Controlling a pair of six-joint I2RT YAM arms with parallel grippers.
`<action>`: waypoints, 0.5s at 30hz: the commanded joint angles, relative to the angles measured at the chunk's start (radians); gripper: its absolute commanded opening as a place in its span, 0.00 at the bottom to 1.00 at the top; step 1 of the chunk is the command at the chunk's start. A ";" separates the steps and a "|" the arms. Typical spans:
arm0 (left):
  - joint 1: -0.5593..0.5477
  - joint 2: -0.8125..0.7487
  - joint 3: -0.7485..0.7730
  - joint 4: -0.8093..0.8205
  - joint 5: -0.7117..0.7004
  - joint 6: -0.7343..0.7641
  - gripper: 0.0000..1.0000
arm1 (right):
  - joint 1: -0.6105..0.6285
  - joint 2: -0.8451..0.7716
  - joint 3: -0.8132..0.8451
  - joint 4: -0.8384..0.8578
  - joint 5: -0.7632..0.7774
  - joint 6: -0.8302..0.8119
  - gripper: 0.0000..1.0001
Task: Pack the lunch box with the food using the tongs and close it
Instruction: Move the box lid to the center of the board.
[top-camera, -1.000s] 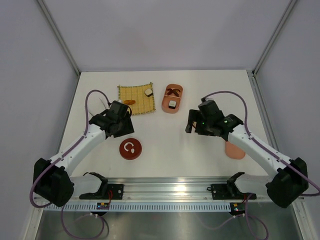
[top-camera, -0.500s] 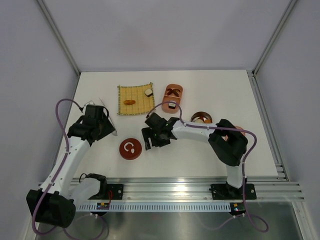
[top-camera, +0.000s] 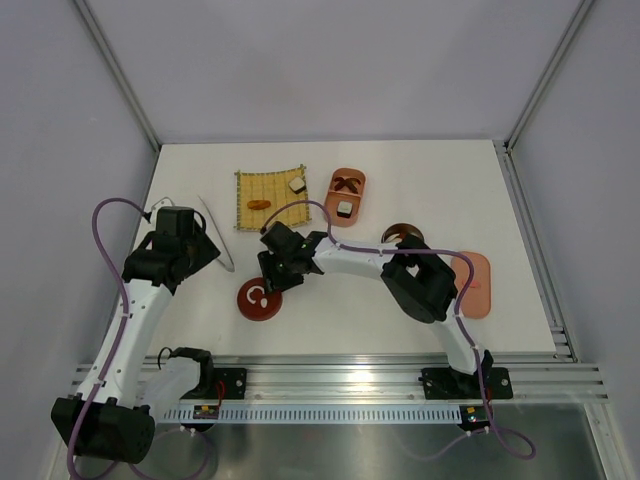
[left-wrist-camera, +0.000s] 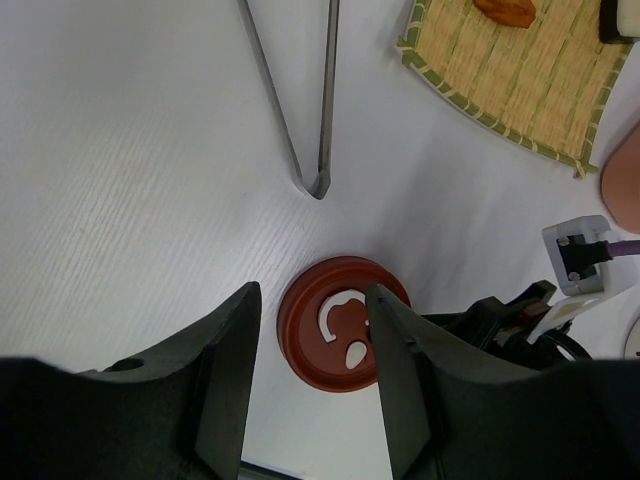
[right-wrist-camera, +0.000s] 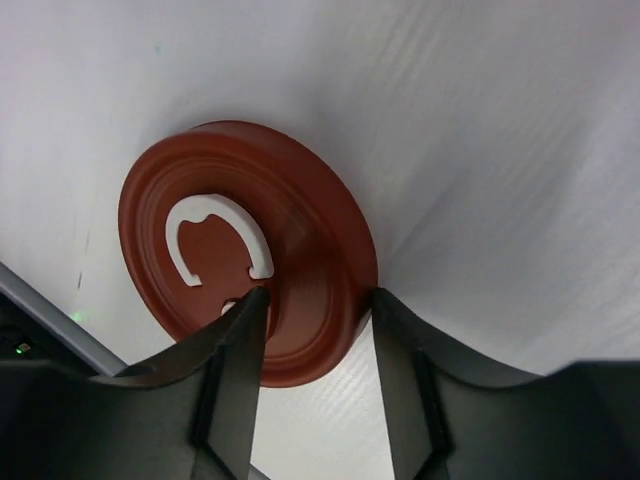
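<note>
Tongs (left-wrist-camera: 318, 187) slim, silvery, left end effector (left-wrist-camera: 312, 296) apart, right end effector (right-wrist-camera: 320, 298) astride red lid (right-wrist-camera: 300, 195), grip unclear

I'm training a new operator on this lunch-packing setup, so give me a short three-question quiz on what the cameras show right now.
1. How many pieces of food lie on the yellow mat?
2. True or false: the left gripper is holding the tongs.
3. The fingers of the right gripper straddle the edge of: A) the yellow mat, B) the red round lid, C) the tongs.

Key:
1. Two: an orange lump and a white-and-dark block.
2. False. The tongs lie on the table, and the left gripper is open and empty.
3. B.
</note>
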 joint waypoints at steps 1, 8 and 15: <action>0.006 -0.018 0.028 0.027 0.009 0.012 0.50 | 0.026 0.035 0.003 -0.018 -0.007 0.001 0.49; 0.006 -0.021 0.007 0.047 0.057 0.019 0.50 | 0.026 -0.041 -0.037 -0.016 0.062 0.006 0.04; 0.006 -0.013 0.007 0.052 0.074 0.032 0.49 | 0.025 -0.147 -0.077 -0.033 0.108 -0.006 0.00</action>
